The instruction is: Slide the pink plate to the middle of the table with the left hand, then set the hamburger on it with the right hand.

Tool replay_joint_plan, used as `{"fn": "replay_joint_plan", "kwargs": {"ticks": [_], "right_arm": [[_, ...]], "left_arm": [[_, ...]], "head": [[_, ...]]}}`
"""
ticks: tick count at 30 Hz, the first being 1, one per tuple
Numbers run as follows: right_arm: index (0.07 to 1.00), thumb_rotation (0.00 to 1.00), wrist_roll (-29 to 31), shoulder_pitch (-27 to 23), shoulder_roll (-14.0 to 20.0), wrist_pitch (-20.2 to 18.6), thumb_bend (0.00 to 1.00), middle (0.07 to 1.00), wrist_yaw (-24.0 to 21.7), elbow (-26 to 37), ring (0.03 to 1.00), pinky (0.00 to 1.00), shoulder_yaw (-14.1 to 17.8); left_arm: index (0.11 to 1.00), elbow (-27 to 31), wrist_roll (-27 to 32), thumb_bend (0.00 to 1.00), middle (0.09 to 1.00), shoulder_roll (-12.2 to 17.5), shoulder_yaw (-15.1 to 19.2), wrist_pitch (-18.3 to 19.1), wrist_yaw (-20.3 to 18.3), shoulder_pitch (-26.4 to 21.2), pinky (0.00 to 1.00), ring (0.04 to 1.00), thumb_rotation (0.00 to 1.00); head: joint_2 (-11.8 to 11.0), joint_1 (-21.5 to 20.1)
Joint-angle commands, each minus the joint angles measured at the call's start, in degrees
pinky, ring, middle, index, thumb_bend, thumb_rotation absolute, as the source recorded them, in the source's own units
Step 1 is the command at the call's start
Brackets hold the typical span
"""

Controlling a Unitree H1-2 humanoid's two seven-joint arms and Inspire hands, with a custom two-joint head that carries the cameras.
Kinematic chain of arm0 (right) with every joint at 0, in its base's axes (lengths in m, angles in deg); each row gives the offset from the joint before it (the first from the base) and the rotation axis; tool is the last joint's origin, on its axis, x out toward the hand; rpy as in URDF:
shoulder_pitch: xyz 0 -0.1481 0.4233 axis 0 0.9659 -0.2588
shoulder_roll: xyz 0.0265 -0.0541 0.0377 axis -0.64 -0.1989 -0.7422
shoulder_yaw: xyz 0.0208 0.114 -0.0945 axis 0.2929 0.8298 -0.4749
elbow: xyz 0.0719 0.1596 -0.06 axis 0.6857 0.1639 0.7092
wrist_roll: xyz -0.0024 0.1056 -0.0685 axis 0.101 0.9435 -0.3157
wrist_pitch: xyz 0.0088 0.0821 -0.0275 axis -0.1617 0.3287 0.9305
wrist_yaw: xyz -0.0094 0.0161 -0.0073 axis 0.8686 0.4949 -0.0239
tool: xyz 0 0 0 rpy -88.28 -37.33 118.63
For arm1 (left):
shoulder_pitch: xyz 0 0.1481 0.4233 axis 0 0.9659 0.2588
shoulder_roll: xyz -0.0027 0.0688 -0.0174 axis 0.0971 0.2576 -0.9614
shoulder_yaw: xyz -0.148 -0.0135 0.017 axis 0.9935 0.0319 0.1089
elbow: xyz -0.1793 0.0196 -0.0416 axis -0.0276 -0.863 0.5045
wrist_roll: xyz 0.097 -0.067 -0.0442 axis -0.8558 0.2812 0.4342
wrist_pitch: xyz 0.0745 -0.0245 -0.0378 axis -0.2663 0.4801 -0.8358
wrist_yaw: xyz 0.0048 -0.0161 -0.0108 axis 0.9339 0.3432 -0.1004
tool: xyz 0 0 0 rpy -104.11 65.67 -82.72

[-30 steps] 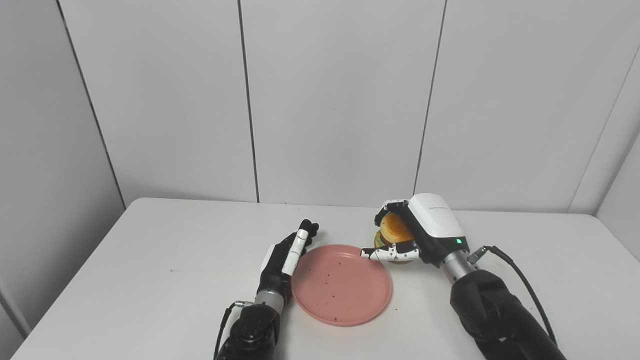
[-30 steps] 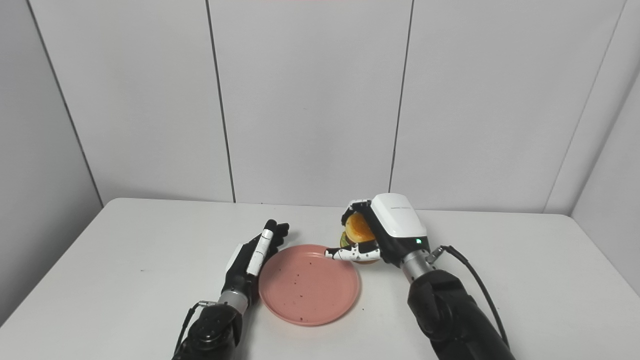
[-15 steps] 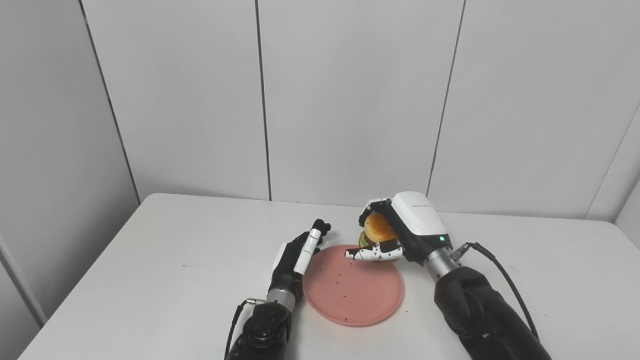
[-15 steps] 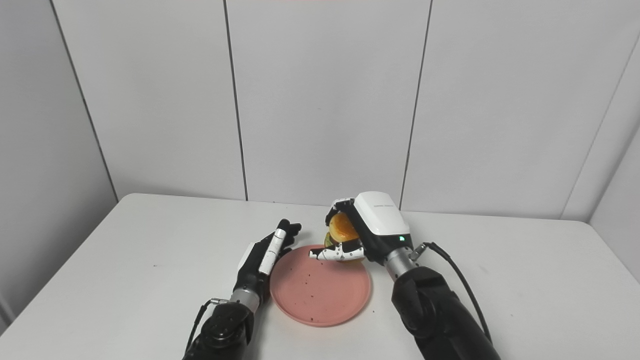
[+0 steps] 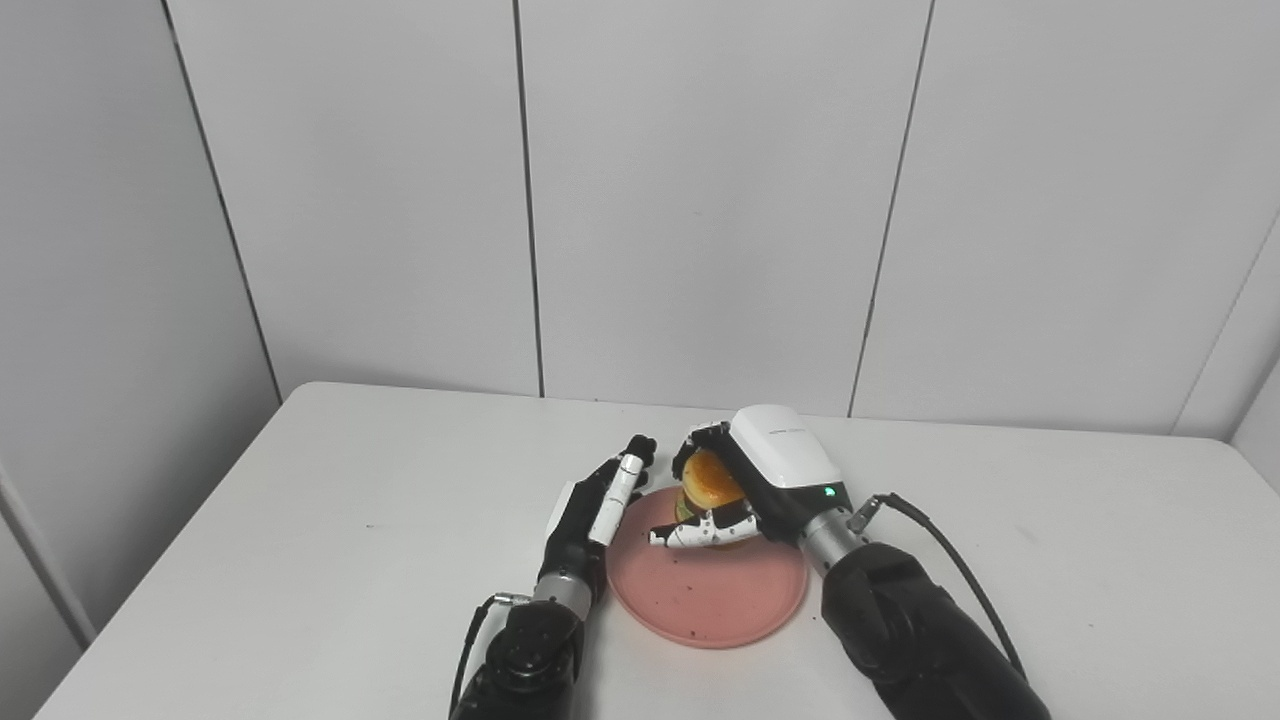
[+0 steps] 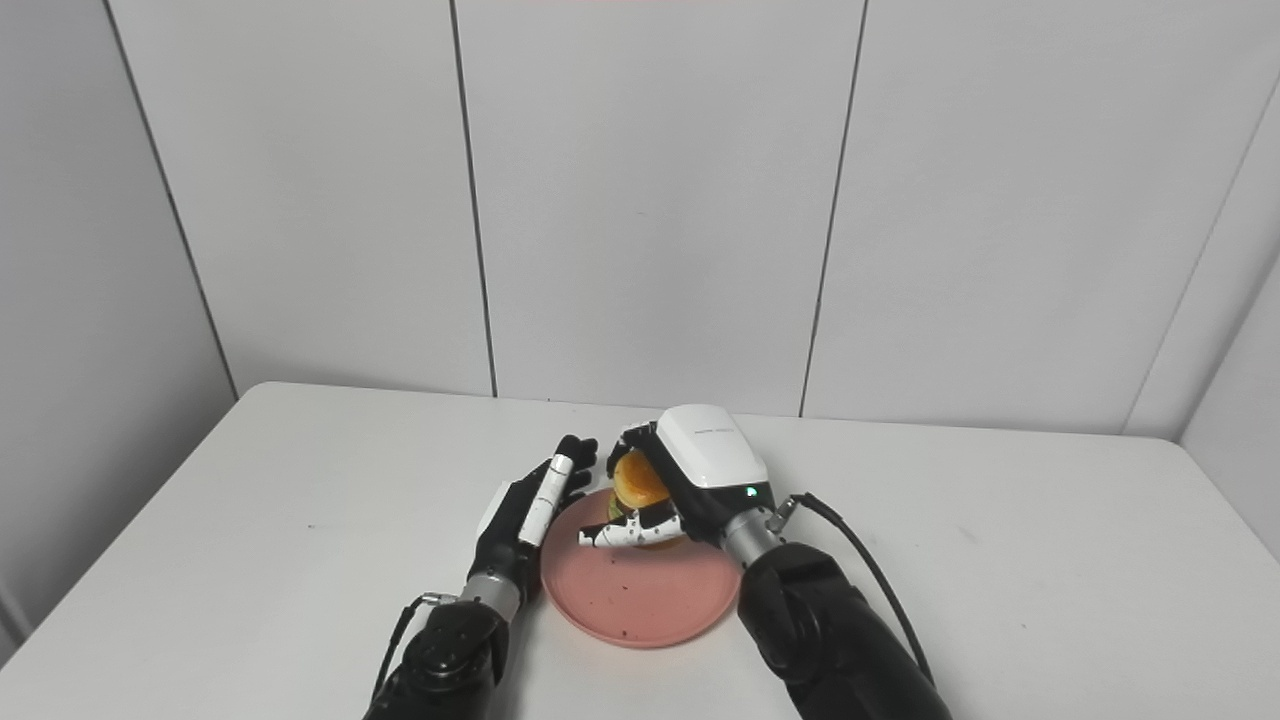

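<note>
The pink plate point(image 5: 715, 600) lies on the white table near the front middle, with dark specks on it. My left hand point(image 5: 590, 510) is open, fingers straight and on edge, resting against the plate's left rim. My right hand point(image 5: 745, 485) is shut on the hamburger point(image 5: 710, 480), which has an orange bun with green and dark layers. It holds the hamburger over the back part of the plate, just above it or touching it; I cannot tell which. The same scene shows in the right eye view, with the plate point(image 6: 640, 600), the hamburger point(image 6: 638, 480) and the left hand point(image 6: 528, 510).
The white table point(image 5: 330, 500) spreads wide to the left and right of the plate. Grey wall panels point(image 5: 700, 200) stand right behind its far edge. A black cable point(image 5: 960, 580) loops off my right wrist.
My right hand has carried the hamburger leftward from beside the plate's right rim to over the plate and lowered it. The left hand stays at the plate's left rim. The camera shifted.
</note>
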Motion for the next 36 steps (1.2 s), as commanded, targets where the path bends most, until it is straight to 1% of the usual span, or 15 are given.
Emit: {"fn": "replay_joint_plan", "kwargs": {"ticks": [1,3,5,9,12,15,19,25,27,28,31,33,34,35,36], "right_arm": [[0.489,0.53,-0.26,-3.82,-0.36,1.06,0.66,0.485,1.09,0.19,0.439,0.39,-0.05],[0.495,0.54,-0.39,-3.87,-0.55,1.38,0.66,0.490,1.65,-0.90,0.442,0.39,-0.41],[0.490,0.54,-0.70,-3.85,-0.67,1.88,0.66,0.482,2.62,-1.97,0.435,0.38,-0.80],[0.470,0.52,-0.82,-3.71,-0.52,3.05,0.66,0.458,3.90,-3.70,0.416,0.36,-1.40],[0.474,0.54,-0.87,-3.59,-0.29,2.62,0.66,0.466,3.87,-4.16,0.424,0.37,-1.81],[0.477,0.56,-0.87,-3.55,-0.13,2.25,0.66,0.465,3.56,-4.39,0.421,0.36,-2.09],[0.484,0.56,-0.67,-3.58,-0.04,2.46,0.64,0.471,3.49,-5.09,0.429,0.37,-2.39],[0.487,0.53,-0.19,-3.60,-0.38,2.58,0.63,0.473,3.68,-6.20,0.434,0.38,-2.35],[0.489,0.50,0.07,-3.61,-0.53,2.59,0.63,0.475,3.62,-6.58,0.435,0.38,-2.28],[0.489,0.49,0.12,-3.61,-0.58,2.64,0.63,0.475,3.63,-6.73,0.434,0.38,-2.30],[0.492,0.49,0.07,-3.60,-0.58,2.83,0.63,0.479,3.76,-6.78,0.439,0.38,-2.48],[0.502,0.50,-0.01,-3.45,-0.62,2.88,0.63,0.490,4.08,-6.54,0.451,0.39,-2.50],[0.508,0.50,0.33,-3.26,-0.72,2.74,0.63,0.492,3.99,-6.24,0.452,0.39,-2.23],[0.535,0.49,0.80,-3.03,-0.78,2.52,0.64,0.500,3.62,-5.82,0.451,0.39,-1.93],[0.568,0.48,1.18,-2.85,-0.77,2.37,0.65,0.515,3.21,-5.45,0.457,0.38,-1.74]], "left_arm": [[0.882,0.11,0.59,0.84,0.877,-0.60,0.00,0.01,-0.92,-0.55,0.85,0.910,0.99],[0.890,0.10,0.63,0.85,0.876,-0.71,0.22,0.07,-0.82,-0.52,0.84,0.908,1.00],[0.890,0.00,0.66,0.85,0.901,-0.62,0.21,-0.34,-1.27,-0.51,0.83,0.921,1.00],[0.858,-0.50,0.69,0.86,0.916,-0.45,0.33,-0.92,-1.67,-0.73,0.82,0.934,1.00],[0.849,-0.71,0.63,0.87,0.918,-0.39,0.49,-0.89,-1.68,-0.85,0.82,0.934,1.00],[0.817,-0.99,0.79,0.86,0.894,-0.30,0.56,-1.21,-2.12,-0.99,0.81,0.919,1.00],[0.804,-1.26,0.44,0.86,0.899,-0.10,0.42,-2.16,-2.40,-1.10,0.83,0.935,1.00],[0.787,-1.14,-0.07,0.84,0.861,0.15,0.22,-2.69,-2.36,-1.15,0.89,0.901,1.00],[0.783,-1.05,-0.05,0.84,0.861,0.13,0.21,-2.54,-2.36,-1.14,0.87,0.899,1.00],[0.783,-1.03,-0.07,0.83,0.862,0.12,0.20,-2.49,-2.35,-1.13,0.88,0.901,1.00],[0.784,-0.92,-0.03,0.83,0.865,0.02,0.23,-2.31,-2.25,-1.12,0.88,0.901,1.00],[0.786,-0.78,-0.07,0.84,0.867,-0.10,0.27,-2.14,-2.04,-1.11,0.87,0.896,1.00],[0.789,-0.73,-0.11,0.83,0.867,-0.12,0.26,-2.08,-1.99,-1.10,0.89,0.896,1.00],[0.796,-0.66,-0.13,0.83,0.864,-0.12,0.24,-2.01,-1.99,-1.07,0.89,0.894,1.00],[0.800,-0.57,-0.26,0.83,0.860,-0.10,0.18,-2.01,-1.92,-1.02,0.88,0.888,1.00]], "head": [[0.04,-0.32],[0.07,-0.41],[0.11,-0.48],[0.28,-0.54],[0.28,-0.54],[0.35,-0.63],[0.37,-0.60],[0.39,-0.66],[0.37,-0.62],[0.37,-0.62],[0.45,-0.62],[0.48,-0.64],[0.49,-0.64],[0.50,-0.65],[0.54,-0.66]]}}
